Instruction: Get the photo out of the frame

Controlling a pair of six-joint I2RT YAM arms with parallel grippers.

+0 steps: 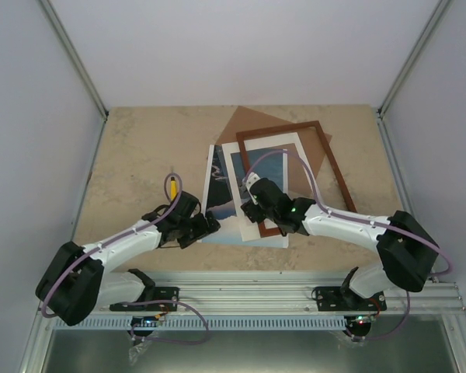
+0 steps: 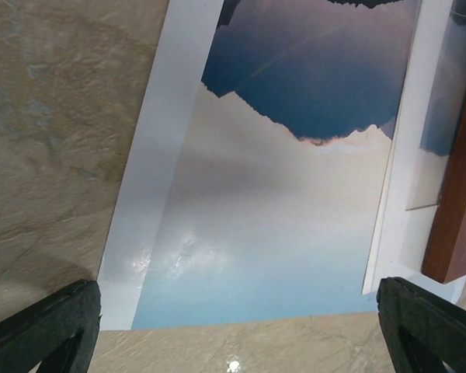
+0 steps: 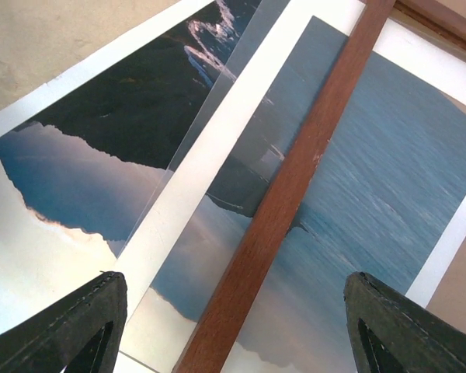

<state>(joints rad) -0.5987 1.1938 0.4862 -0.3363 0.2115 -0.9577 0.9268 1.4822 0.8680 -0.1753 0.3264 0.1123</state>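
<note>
Photo (image 1: 221,194) lies flat on the surface (image 1: 132,163), its right part hidden under a white mat (image 1: 269,142) and crossed by the frame (image 3: 279,210). From above, both arms mask its near edge. Left end effector (image 2: 237,318) and right end effector (image 3: 233,318) hover spread wide, gripping nothing.

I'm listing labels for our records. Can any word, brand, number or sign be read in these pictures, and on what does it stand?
None: no readable text shows on the photo, the white mat, the frame or the brown board.
</note>
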